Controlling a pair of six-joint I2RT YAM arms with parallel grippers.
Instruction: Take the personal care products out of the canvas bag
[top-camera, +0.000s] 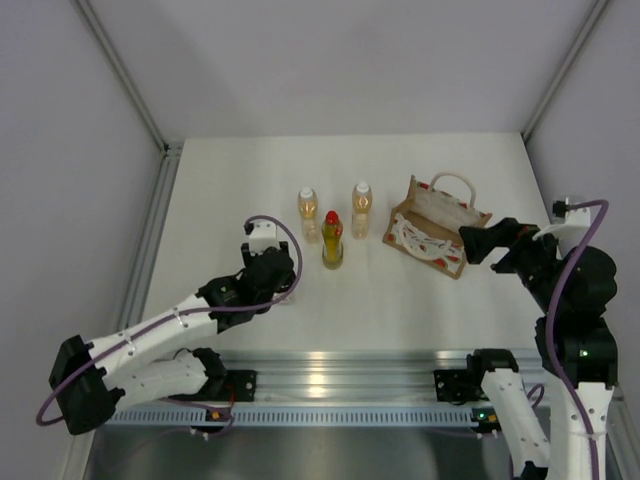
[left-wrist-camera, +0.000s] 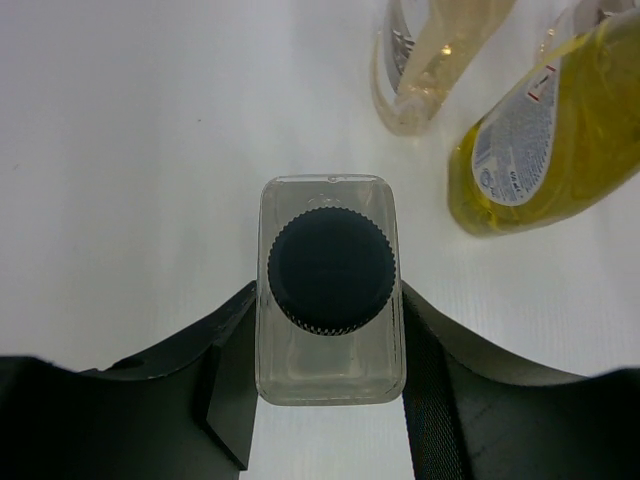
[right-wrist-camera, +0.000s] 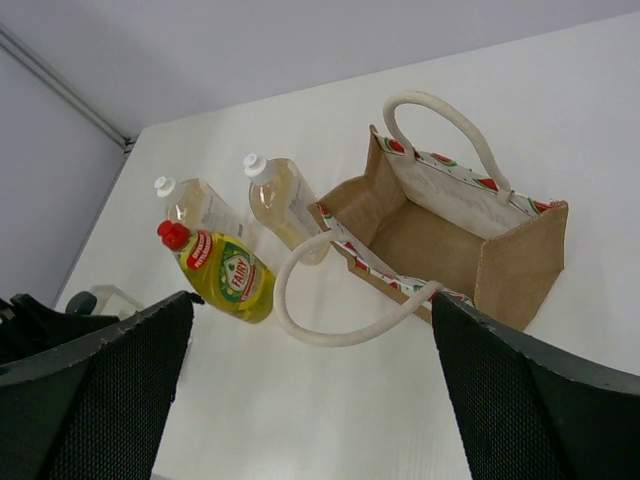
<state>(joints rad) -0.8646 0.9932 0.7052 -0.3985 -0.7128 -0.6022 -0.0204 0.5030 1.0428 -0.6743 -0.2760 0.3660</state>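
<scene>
A clear squarish bottle (left-wrist-camera: 330, 375) with a dark cap (left-wrist-camera: 331, 272) stands between the fingers of my left gripper (left-wrist-camera: 328, 340), which is shut on its sides. In the top view that gripper (top-camera: 272, 268) covers the bottle, left of the other products. Two amber bottles with white caps (top-camera: 308, 214) (top-camera: 361, 209) stand upright on the table, and a yellow bottle with a red cap (top-camera: 332, 241) stands just in front of them. The canvas bag (top-camera: 438, 228) sits to their right, mouth open, its inside (right-wrist-camera: 430, 235) showing only bare cloth. My right gripper (top-camera: 478, 243) hovers open at the bag's right side, holding nothing.
The white table (top-camera: 400, 300) ends in a metal rail (top-camera: 350, 375) at the near side. Grey walls and frame posts (top-camera: 120, 70) close in the left, back and right. One rope handle (right-wrist-camera: 330, 325) of the bag hangs out over its front side.
</scene>
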